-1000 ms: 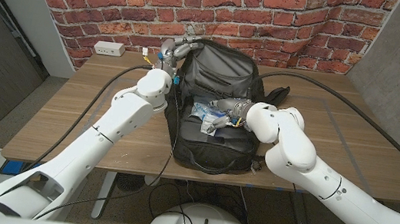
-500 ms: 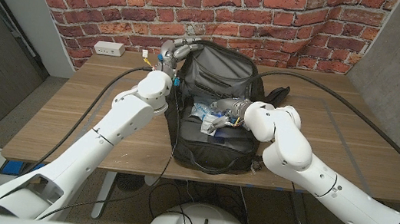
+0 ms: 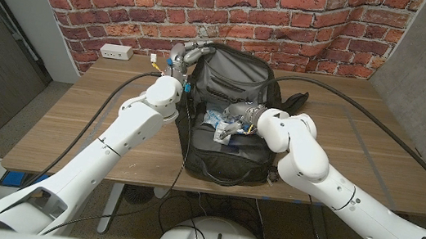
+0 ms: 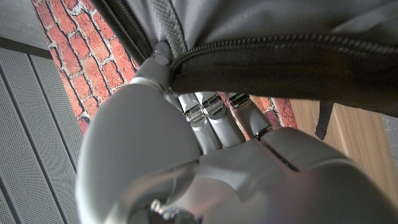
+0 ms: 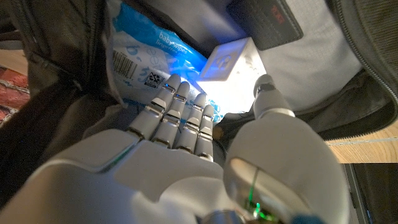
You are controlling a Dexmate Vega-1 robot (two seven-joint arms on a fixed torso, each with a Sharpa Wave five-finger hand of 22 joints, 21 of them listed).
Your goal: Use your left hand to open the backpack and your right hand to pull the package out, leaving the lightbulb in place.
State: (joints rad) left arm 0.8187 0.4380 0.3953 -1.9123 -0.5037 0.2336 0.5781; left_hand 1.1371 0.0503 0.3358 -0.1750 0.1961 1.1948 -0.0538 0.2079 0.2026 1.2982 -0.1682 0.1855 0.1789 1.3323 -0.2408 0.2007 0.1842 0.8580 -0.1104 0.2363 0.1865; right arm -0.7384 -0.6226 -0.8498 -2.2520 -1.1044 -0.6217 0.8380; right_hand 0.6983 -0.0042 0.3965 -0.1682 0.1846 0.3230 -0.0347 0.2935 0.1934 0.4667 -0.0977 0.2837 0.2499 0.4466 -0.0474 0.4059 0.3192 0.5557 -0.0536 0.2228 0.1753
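A black backpack (image 3: pixel 221 149) lies open in the middle of the wooden table (image 3: pixel 81 119). My left hand (image 3: pixel 187 51) grips the raised flap's zipper edge (image 4: pixel 280 59) at the bag's far left corner, fingers (image 4: pixel 208 118) curled under the rim. My right hand (image 3: pixel 240 113) reaches inside the bag. A blue and white package (image 5: pixel 140 56) with a barcode lies just past my right fingertips (image 5: pixel 180 93); the thumb (image 5: pixel 268 93) stands apart beside the white lightbulb box (image 5: pixel 231 62). The box sits between thumb and fingers. The package (image 3: pixel 214 120) also shows beside the hand.
A white power strip (image 3: pixel 115 51) sits at the table's far left by the brick wall. Black cables run along both arms across the table. A black strap (image 3: pixel 297 97) trails off the bag's right side. A dark flat pouch (image 5: pixel 267 22) lies in the bag behind the box.
My right hand has closed a little inside the bag. The left hand holds the flap as before.
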